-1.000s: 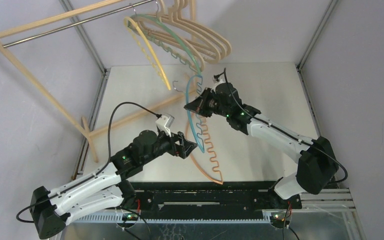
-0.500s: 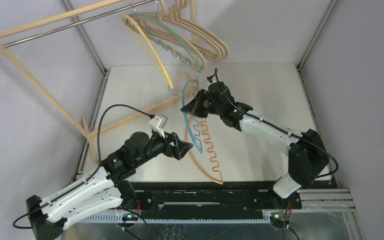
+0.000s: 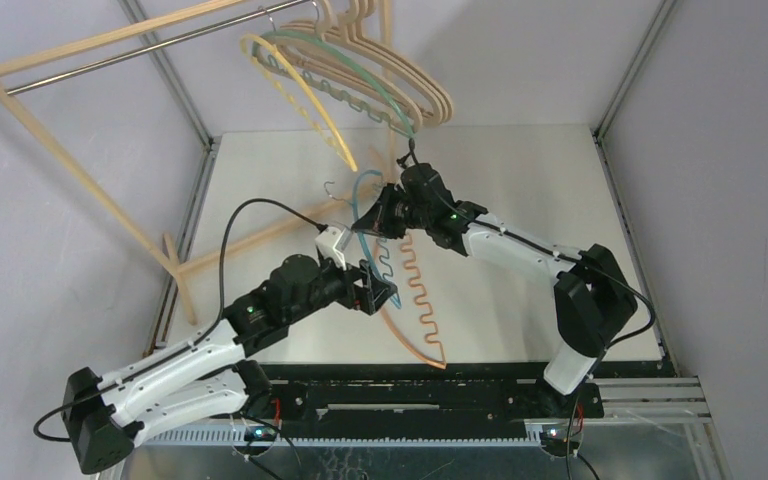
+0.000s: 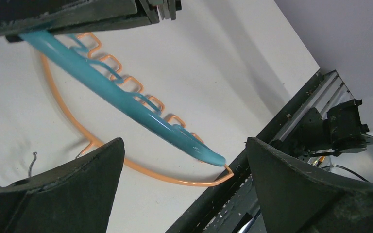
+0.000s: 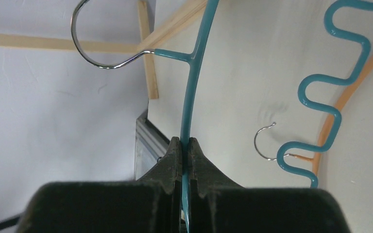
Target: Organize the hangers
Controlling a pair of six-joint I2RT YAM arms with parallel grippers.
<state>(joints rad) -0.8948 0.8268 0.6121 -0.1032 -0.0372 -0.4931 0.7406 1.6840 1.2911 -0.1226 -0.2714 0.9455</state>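
My right gripper (image 3: 381, 214) (image 5: 185, 141) is shut on the thin upper arm of a teal hanger (image 3: 363, 225) (image 5: 197, 58) and holds it above the table. The hanger's metal hook (image 5: 93, 57) points left toward the rack. Its wavy bar hangs down toward my left gripper (image 3: 381, 294) (image 4: 184, 144), which is wide open, with the teal hanger's (image 4: 121, 97) lower end between and above the fingers, untouched. An orange hanger (image 3: 422, 305) (image 4: 141, 167) lies flat on the table beneath. Curved wooden hangers (image 3: 415, 85), a yellow hanger (image 3: 305, 95) and a green hanger (image 3: 365, 70) hang on the rail.
The light-wood rack frame (image 3: 65, 155) with its metal rail (image 3: 150, 45) stands at the back left; its foot bar (image 3: 260, 235) reaches across the table under the teal hanger's hook. The black rail (image 3: 410, 385) of the arm bases runs along the near edge.
The right gripper has carried the teal hanger slightly left and down. The left gripper drew back, then came forward again under the hanger's lower end, staying open.
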